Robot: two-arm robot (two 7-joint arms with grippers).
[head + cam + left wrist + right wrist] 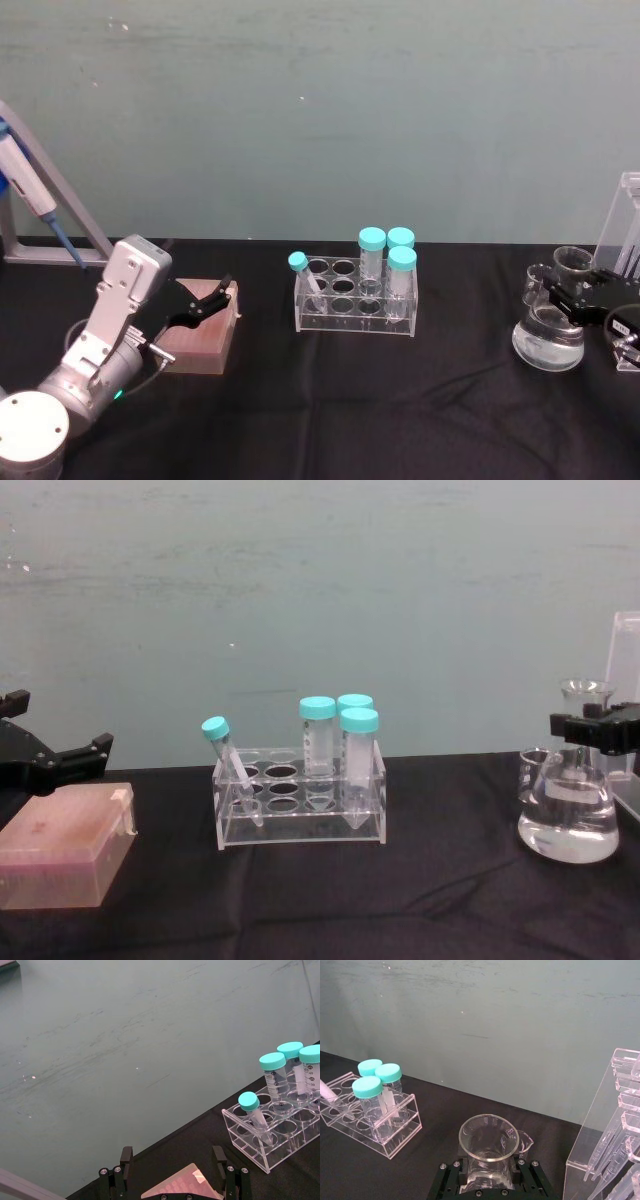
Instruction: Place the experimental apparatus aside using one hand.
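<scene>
The conical flask (548, 340) of clear liquid stands on the black table at the far right. My right gripper (562, 295) is shut on its neck. In the right wrist view the flask's mouth (487, 1146) sits between the black fingers (463, 1170). A small glass beaker (537, 278) stands just behind the flask, and the tall acrylic rack (625, 225) of long tubes rises at the right edge. From the chest, the flask (567, 820) rests on the table with the gripper (590, 728) at its neck. My left gripper (215, 295) hangs open over a pink box.
A clear tube rack (355, 300) with several teal-capped tubes stands mid-table. The pink lidded box (200, 335) lies at the left under the left gripper. A blue-and-white pipette (35, 200) on a stand leans at the far left. A green wall closes the back.
</scene>
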